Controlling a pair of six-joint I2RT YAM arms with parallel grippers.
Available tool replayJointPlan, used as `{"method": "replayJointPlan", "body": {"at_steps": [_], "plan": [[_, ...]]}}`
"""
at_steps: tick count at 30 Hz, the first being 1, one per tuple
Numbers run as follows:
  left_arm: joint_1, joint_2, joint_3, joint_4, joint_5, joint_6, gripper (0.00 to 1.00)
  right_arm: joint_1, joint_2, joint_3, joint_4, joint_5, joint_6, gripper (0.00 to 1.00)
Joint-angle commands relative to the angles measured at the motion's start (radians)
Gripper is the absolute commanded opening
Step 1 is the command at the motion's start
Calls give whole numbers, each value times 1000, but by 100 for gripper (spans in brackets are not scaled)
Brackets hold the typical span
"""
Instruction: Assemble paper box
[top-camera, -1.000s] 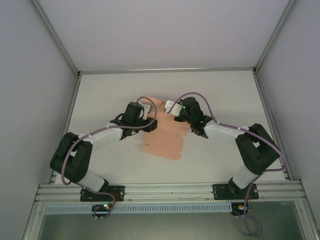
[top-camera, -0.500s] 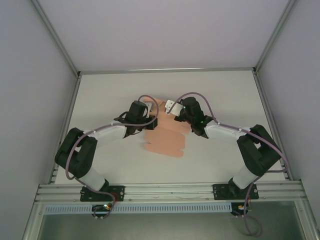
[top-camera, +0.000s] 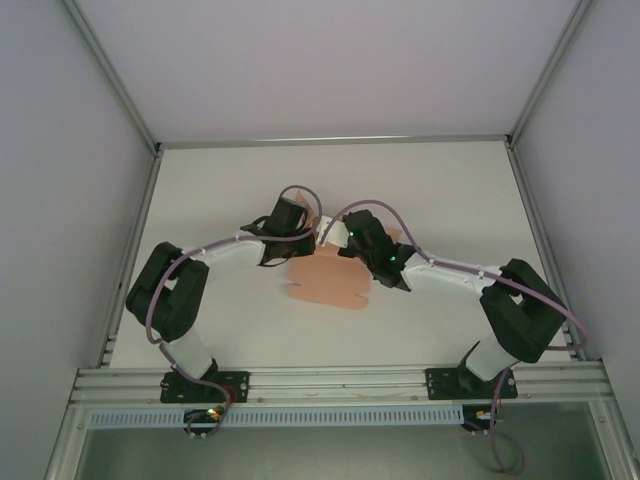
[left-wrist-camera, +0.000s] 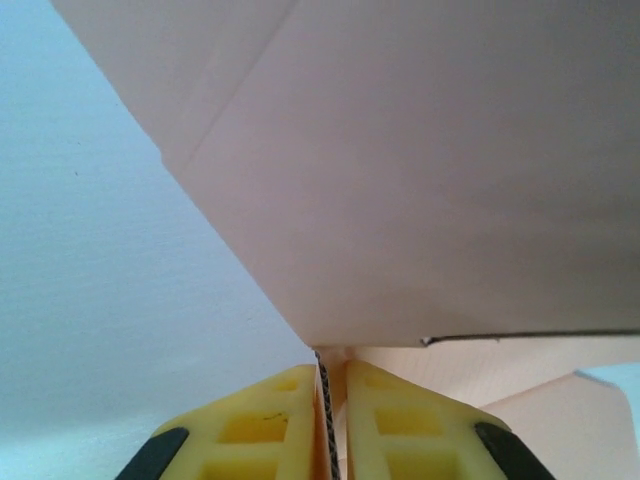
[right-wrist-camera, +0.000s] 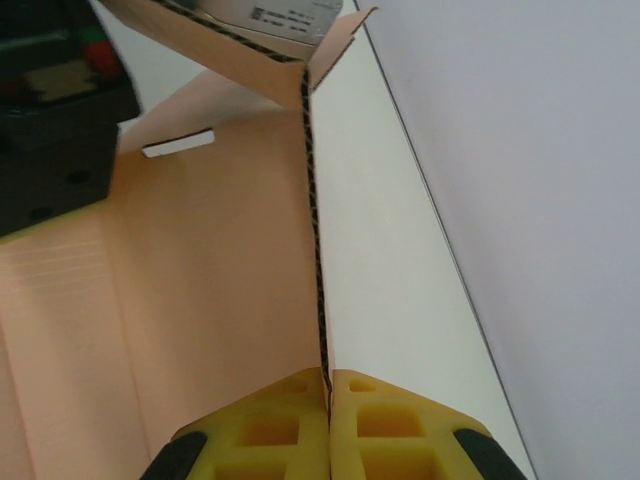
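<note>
The salmon-pink thin card paper box lay as a partly folded die-cut sheet near the middle of the flat white table, between the 2 arms. Its near tabs were flat and its far panels raised. The left gripper had its yellow fingers slightly open around a thin card edge beneath a lifted panel. The right gripper was clamped on the corrugated edge of an upright side panel.
</note>
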Motion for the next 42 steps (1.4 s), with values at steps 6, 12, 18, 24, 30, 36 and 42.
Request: {"method": "replayJointPlan", "body": {"at_steps": [6, 12, 18, 24, 30, 36, 42], "plan": [[13, -17, -67, 94, 29, -73, 21, 115, -13, -59, -104, 37, 120, 7], [39, -149, -175, 79, 21, -87, 44, 65, 30, -59, -13, 124, -11, 5], [68, -280, -212, -31, 7, -41, 55, 34, 30, -47, 38, 65, -92, 5], [138, -352, -182, 22, 147, 63, 60, 16, 52, -63, 137, 1, -202, 4], [132, -250, -10, -48, 259, 222, 54, -3, 72, -28, 129, -41, -218, 4], [111, -173, 53, -101, 301, 330, 47, -30, 63, -13, 89, -70, -186, 5], [84, -165, 54, -108, 251, 350, 47, -41, 51, -8, 60, -102, -160, 5]]}}
